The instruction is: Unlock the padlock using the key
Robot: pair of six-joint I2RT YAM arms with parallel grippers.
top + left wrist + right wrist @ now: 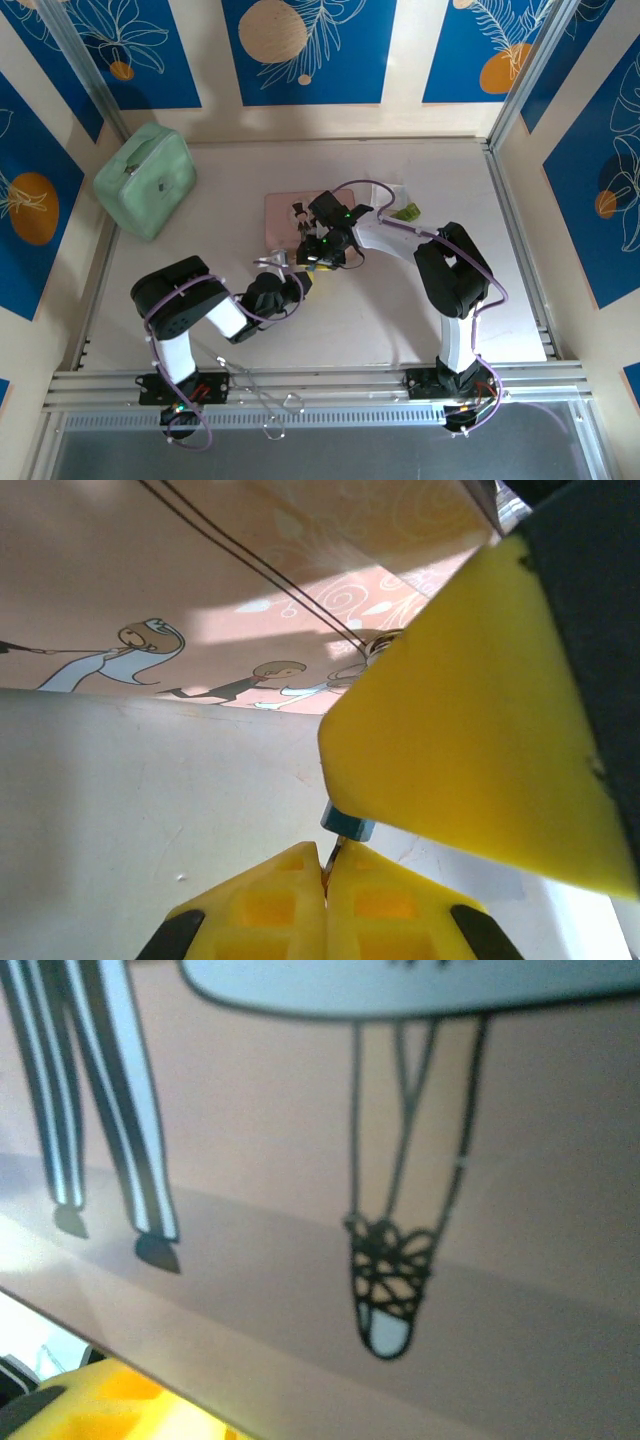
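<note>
Left gripper (325, 885), bottom centre of its wrist view, is clamped on the key (328, 858). The key's blue head sits just above the fingertips. Right gripper (322, 250) covers the padlock; whether it grips cannot be judged. Recommended: align the key with the keyway, insert straight, twist gently.

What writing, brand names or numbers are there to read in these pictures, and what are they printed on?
No text can be read.
Pink tin box: printed with cartoon figures and swirls, no letters to be seen.
Pale shape on the box, at the top edge of the right wrist view: a few dark marks, cut off and too blurred to read.
Green case: no label can be made out.
</note>
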